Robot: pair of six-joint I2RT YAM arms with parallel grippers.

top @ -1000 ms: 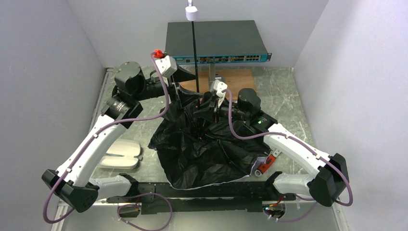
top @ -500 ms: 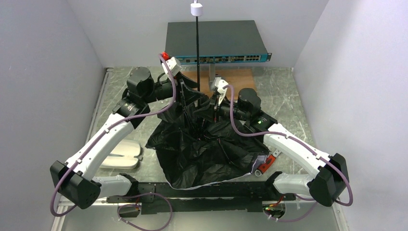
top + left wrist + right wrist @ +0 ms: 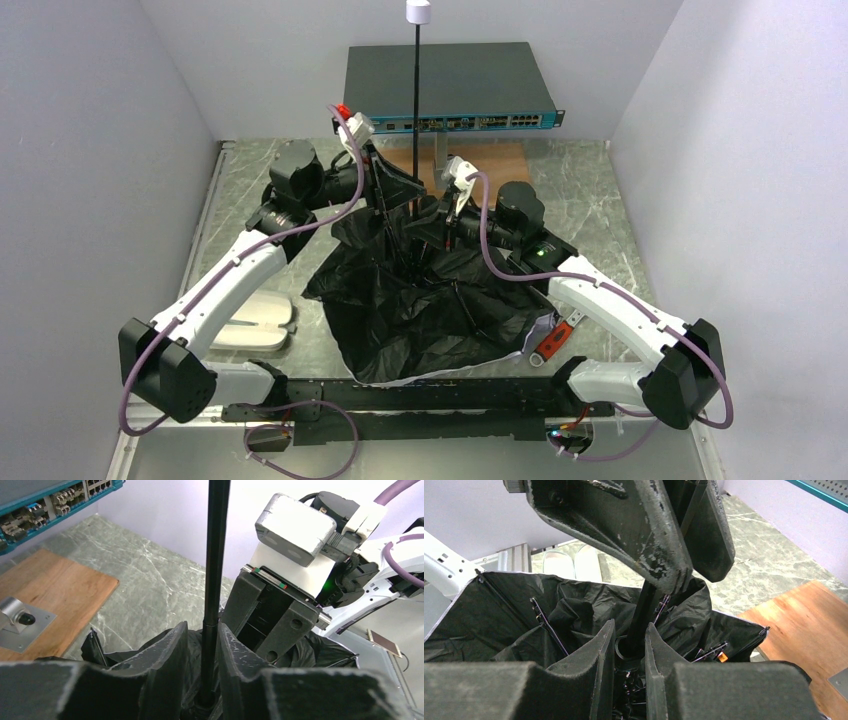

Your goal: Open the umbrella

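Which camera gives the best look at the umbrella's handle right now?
The top external view: the pale handle shows almost whole at the tip of the upright shaft. Both wrist views show only a lower stretch of the shaft, with the handle out of frame.

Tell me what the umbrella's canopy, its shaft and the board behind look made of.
Umbrella canopy: thin black synthetic fabric, probably; crinkled, slight sheen. Shaft: smooth black tube, metal or plastic, unclear. Board: matte wood, visible grain.

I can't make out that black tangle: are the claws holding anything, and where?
The umbrella. The right claw grips its black shaft low down, just above the crumpled canopy; the left claw is part open around the shaft.
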